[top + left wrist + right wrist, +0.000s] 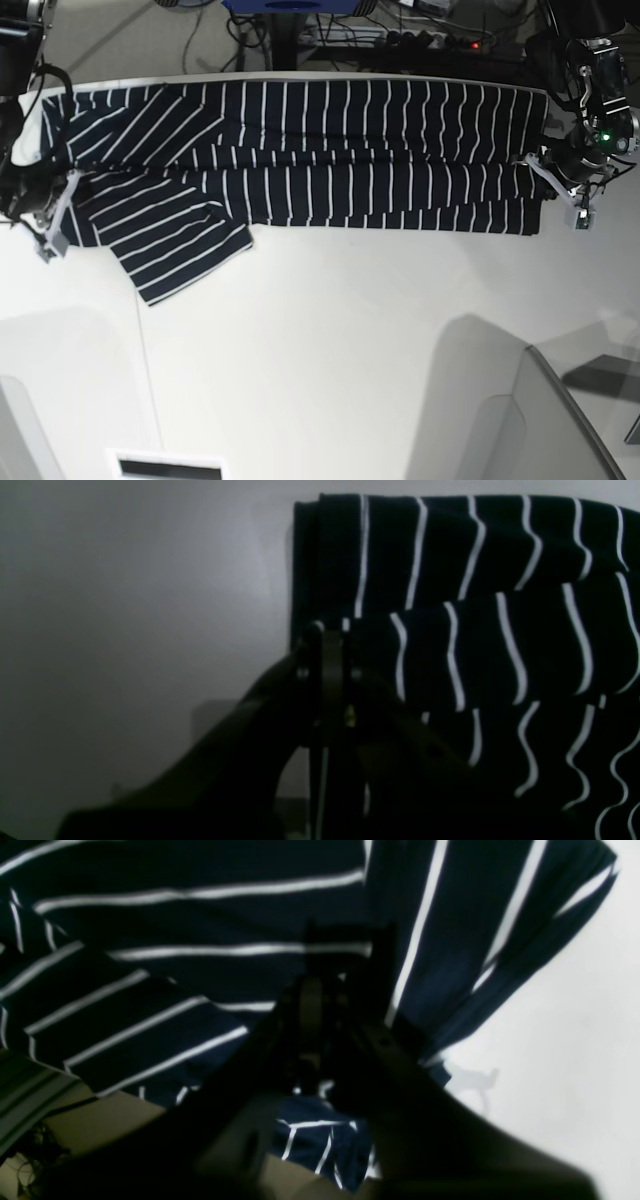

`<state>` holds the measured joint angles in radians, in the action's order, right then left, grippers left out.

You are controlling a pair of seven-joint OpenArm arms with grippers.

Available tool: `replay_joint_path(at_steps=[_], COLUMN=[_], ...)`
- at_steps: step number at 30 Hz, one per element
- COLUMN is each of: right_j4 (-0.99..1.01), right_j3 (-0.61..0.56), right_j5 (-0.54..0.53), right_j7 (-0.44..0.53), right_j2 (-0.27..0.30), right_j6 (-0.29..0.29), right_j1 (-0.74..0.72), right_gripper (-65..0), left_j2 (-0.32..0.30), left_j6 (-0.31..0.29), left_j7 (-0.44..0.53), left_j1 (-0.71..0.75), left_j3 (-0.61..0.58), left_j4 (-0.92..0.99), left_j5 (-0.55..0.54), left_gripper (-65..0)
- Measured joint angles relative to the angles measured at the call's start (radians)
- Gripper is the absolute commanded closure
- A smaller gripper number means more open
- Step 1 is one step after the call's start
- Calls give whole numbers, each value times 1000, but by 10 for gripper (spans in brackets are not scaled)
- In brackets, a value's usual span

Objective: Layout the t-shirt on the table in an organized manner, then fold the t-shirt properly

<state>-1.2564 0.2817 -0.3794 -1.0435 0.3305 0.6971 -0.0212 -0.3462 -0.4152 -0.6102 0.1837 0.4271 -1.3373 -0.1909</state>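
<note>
Base view: t-shirt [300, 150] spans between left end effector [545, 170], clenched on its hem, and right end effector [60, 195], grip unclear.

Both wrist views are dim and soft. The left gripper [330, 645] is a dark blur at lower centre, its tips lost against the t-shirt [450, 605], which the right edge cuts off. Right gripper [320, 990]: jaw gap unreadable.
</note>
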Motion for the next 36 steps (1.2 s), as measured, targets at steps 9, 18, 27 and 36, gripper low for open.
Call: replay_joint_path(at_steps=[9, 18, 27, 36], right_j4=[-64, -294, 208, 753], right_j3=[91, 157, 49, 39], right_j5=[193, 425, 433, 435], right_j7=[-4, 37, 258, 533], right_j2=[-49, -173, -143, -101], right_j6=[-1, 3, 0, -5], right_j1=[2, -32, -288, -520], right_gripper=[-446, -455, -455, -455], left_j2=[-5, 31, 57, 62], left_j6=[0, -2, -155, -267], left_j7=[0, -4, -9, -7], left_j1=[0, 21, 134, 257], left_j3=[-1, 161, 493, 604], left_j4=[-3, -77, -161, -158], left_j5=[2, -16, -207, -244], left_gripper=[-467, -650, -650, -650])
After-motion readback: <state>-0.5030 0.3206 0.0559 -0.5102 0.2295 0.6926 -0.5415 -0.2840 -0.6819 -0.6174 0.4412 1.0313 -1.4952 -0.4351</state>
